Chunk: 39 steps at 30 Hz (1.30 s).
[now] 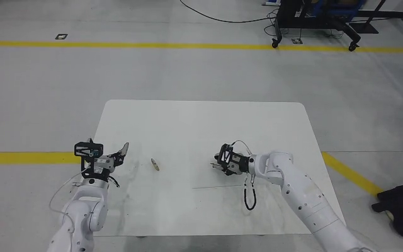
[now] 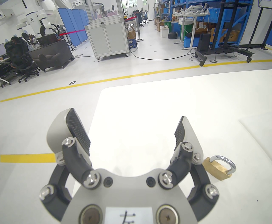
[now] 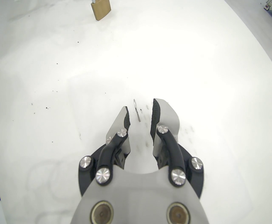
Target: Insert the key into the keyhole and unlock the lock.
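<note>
A brass padlock (image 1: 154,165) with a silver shackle lies on the white table (image 1: 201,126), left of the middle. In the left wrist view the padlock (image 2: 220,167) rests just beside my left gripper (image 2: 129,127), which stands wide open with nothing in it. In the top view the left gripper (image 1: 107,151) hovers at the table's left edge. My right gripper (image 1: 217,164) sits low near the table's middle, pointing at the padlock (image 3: 101,9). A small silver key (image 3: 137,110) lies on the table between the open right gripper's (image 3: 140,108) fingers; neither pad touches it.
A black cable loop (image 1: 250,195) hangs from the right arm over the table. Yellow floor lines (image 1: 126,44) run beyond the table. A black wheeled stand (image 1: 315,19) is far behind. The padlock lies between the two grippers.
</note>
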Tool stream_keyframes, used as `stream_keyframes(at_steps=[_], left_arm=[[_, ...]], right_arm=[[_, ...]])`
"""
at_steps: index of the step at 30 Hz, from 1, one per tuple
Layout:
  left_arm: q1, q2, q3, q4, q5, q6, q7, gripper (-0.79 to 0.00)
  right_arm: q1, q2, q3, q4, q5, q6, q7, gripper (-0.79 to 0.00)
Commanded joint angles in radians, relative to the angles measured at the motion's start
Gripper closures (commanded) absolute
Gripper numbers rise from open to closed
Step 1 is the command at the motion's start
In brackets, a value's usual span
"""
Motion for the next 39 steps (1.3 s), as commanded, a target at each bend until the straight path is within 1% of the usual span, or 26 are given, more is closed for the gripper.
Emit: stream_keyframes(at_steps=[1,2,5,7,8,9,10,17,28,38,39], left_arm=[[0.000,0.000,0.000,0.000,0.000,0.000,0.000,-0.785],[0.000,0.000,0.000,0.000,0.000,0.000,0.000,-0.785],[0.000,0.000,0.000,0.000,0.000,0.000,0.000,-0.785],[0.000,0.000,0.000,0.000,0.000,0.000,0.000,-0.785],[0.000,0.000,0.000,0.000,0.000,0.000,0.000,-0.785],[0.000,0.000,0.000,0.000,0.000,0.000,0.000,-0.785],[0.000,0.000,0.000,0.000,0.000,0.000,0.000,-0.785],[0.000,0.000,0.000,0.000,0.000,0.000,0.000,-0.785],[0.000,0.000,0.000,0.000,0.000,0.000,0.000,-0.785],[0.000,0.000,0.000,0.000,0.000,0.000,0.000,-0.785],[0.000,0.000,0.000,0.000,0.000,0.000,0.000,-0.785]], right_arm=[[0.009,-0.002,-0.009,0.007,0.003,0.005,0.004,-0.252],[0.014,-0.003,-0.015,0.010,0.001,0.004,0.011,-0.225],[0.029,-0.005,-0.031,0.020,0.005,0.000,0.026,-0.234],[0.038,-0.007,-0.040,0.027,0.007,0.002,0.036,-0.212],[0.042,-0.007,-0.043,0.028,0.007,0.003,0.039,-0.151],[0.044,-0.007,-0.046,0.031,0.008,0.004,0.041,-0.108],[0.046,-0.008,-0.048,0.032,0.009,0.004,0.040,0.000],[0.054,-0.004,-0.050,0.034,0.003,-0.007,0.021,0.000],[0.014,0.016,-0.009,-0.023,-0.028,-0.021,-0.097,0.000],[0.014,0.016,-0.009,-0.023,-0.028,-0.021,-0.097,0.000],[0.010,0.016,-0.004,-0.026,-0.032,0.006,-0.097,0.000]])
